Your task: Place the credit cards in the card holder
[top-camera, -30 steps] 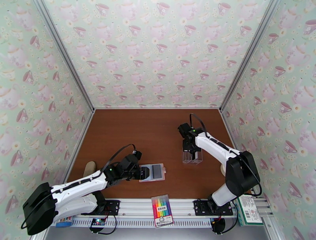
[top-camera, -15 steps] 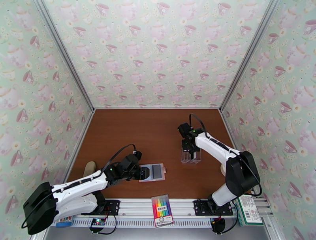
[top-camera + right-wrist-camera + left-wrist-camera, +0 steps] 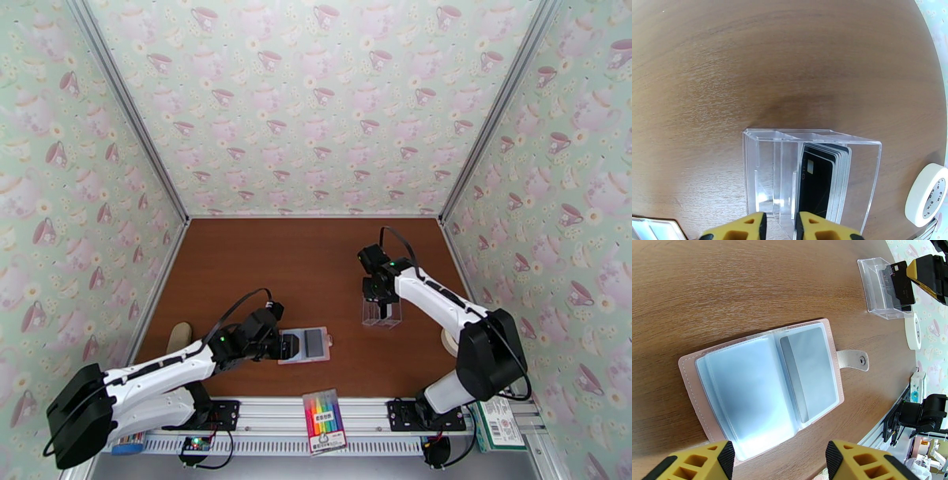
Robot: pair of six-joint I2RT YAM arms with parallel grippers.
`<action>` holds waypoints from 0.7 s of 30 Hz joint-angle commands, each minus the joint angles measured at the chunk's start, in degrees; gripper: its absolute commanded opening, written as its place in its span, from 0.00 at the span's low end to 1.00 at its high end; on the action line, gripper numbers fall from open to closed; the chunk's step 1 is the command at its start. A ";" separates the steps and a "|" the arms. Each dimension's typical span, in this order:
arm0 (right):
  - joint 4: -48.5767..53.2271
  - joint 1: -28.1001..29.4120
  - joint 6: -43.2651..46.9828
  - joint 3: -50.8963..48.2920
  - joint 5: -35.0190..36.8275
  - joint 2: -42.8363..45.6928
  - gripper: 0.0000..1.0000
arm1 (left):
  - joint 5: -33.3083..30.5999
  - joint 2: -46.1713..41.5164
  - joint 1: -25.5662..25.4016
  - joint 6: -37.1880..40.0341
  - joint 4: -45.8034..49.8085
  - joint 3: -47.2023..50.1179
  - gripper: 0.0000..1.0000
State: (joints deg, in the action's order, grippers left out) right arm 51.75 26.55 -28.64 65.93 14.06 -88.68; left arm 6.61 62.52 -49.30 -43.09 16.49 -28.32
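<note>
Since a second ago my right arm has shifted: its elbow has sunk toward the near edge of the desk (image 3: 261,260). The clear box (image 3: 762,165) under it has slid a touch to the left. The right hand (image 3: 779,227) was pinched tight then. Its fingers (image 3: 821,229) now stand a narrow gap apart at the box's open top, and I see nothing held between them. The left arm and the card holder (image 3: 766,386) lie as they did.

The credit cards (image 3: 819,183) stand upright in a stack in the right-hand compartment of the box, which sits toward the right edge at mid-depth. From the left wrist I see the front card (image 3: 902,279) rising out of the box just beside the right hand's yellow fingertip; whether they touch I cannot tell.

The card holder lies open flat near the middle of the near edge, snap tab (image 3: 853,359) toward the right. A grey card shows in its right-hand sleeve. My left hand (image 3: 778,463) is spread wide at its left end, gripping nothing.

The front card carries pale lettering that may read VIP, too small to be sure. Print on the marker pack (image 3: 324,421), the tape roll (image 3: 928,195) and the green carton (image 3: 496,422) is unreadable.
</note>
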 commanded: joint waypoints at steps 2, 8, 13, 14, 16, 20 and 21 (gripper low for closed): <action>-0.48 -0.09 0.39 -0.76 -0.79 1.18 0.30 | 0.67 0.02 0.34 -0.44 -1.02 0.72 0.67; -0.75 -0.11 0.16 -0.84 -0.97 1.40 0.30 | 0.68 -0.19 0.34 -0.41 -0.99 0.80 0.67; -0.58 -0.09 0.24 -0.80 -1.21 1.53 0.30 | 0.63 -0.07 0.37 -0.44 -1.03 0.90 0.67; -0.46 -0.09 0.25 -0.76 -1.23 1.66 0.30 | 0.62 -0.06 0.34 -0.44 -1.02 0.93 0.67; -0.50 -0.09 0.21 -0.87 -1.30 2.20 0.31 | 0.65 -0.09 0.34 -0.53 -1.06 0.98 0.67; -0.47 -0.10 0.04 -0.89 -1.27 3.90 0.31 | 0.65 0.00 0.39 -0.56 -1.11 0.89 0.67; -0.50 -0.09 0.04 -0.72 -1.36 4.33 0.31 | 0.68 -0.02 0.35 -0.53 -1.14 0.92 0.67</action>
State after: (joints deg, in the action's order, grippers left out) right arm 51.70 26.55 -28.67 65.82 13.21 -86.74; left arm 6.61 62.52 -49.30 -43.11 16.40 -28.32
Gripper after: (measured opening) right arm 0.305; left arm 0.673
